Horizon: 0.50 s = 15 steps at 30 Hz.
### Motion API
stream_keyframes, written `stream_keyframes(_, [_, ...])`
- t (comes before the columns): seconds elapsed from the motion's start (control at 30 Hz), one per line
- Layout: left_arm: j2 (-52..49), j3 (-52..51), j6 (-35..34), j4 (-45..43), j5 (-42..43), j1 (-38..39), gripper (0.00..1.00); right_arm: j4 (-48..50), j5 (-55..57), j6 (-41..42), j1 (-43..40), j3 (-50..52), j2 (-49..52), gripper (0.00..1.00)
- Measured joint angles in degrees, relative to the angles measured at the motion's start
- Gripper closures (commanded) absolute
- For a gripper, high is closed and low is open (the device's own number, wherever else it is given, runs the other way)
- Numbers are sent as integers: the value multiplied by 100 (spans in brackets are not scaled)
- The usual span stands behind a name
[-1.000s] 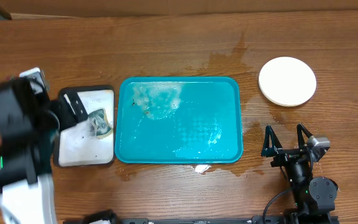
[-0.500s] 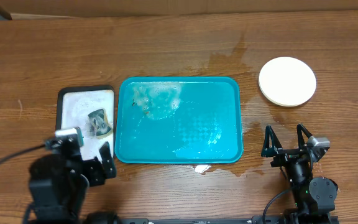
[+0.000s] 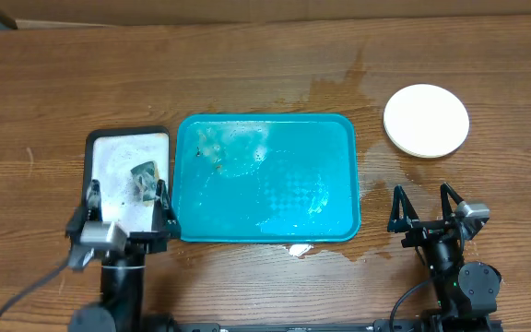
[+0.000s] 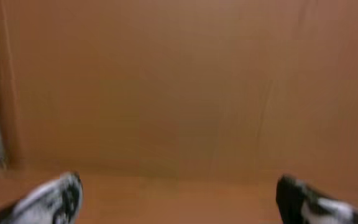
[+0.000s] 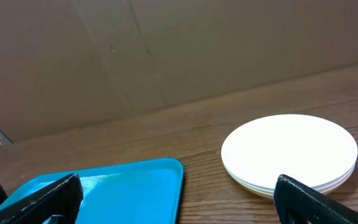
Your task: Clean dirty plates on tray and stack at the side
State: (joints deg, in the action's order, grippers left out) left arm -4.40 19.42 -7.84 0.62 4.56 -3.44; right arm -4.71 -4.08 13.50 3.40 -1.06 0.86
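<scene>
The plates [image 3: 426, 121] lie stacked on the bare table at the right, a white one on top; in the right wrist view the plates [image 5: 289, 151] show several rims. The teal tray [image 3: 293, 166] sits mid-table, wet, with foam and a brown speck at its back left, and no plate on it. My right gripper [image 3: 422, 196] stands open near the front edge, short of the stack, with the tray [image 5: 117, 186] to its left in the right wrist view, where the gripper [image 5: 176, 193] holds nothing. My left gripper [image 3: 127, 199] is open at the front left; the left wrist view is blurred and its gripper [image 4: 179, 199] is empty.
A small black-rimmed white tray [image 3: 123, 149] lies left of the teal one, with a sponge [image 3: 146, 178] on it, partly under my left fingers. Wet patches [image 3: 339, 88] darken the wood behind and right of the tray. A white scrap [image 3: 299, 249] lies at the tray's front edge.
My left arm has swung from the table's left edge to the front and now points its open gripper over the small tray. The right arm and plates have not moved.
</scene>
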Motion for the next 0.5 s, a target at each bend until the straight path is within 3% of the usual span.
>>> stream_keyframes(0.1, [269, -476, -63, -935, 37, 7, 0, 0, 0, -2, 0, 0, -2, 0])
stream_keyframes(0.2, [350, -817, -92, -1316, 42, 4, 0, -2, 0, 0, 0, 0, -2, 0])
stream_keyframes(0.5, [350, -1703, -103, -1390, 39, 4, 0, 0, 2, -2, 0, 0, -2, 0])
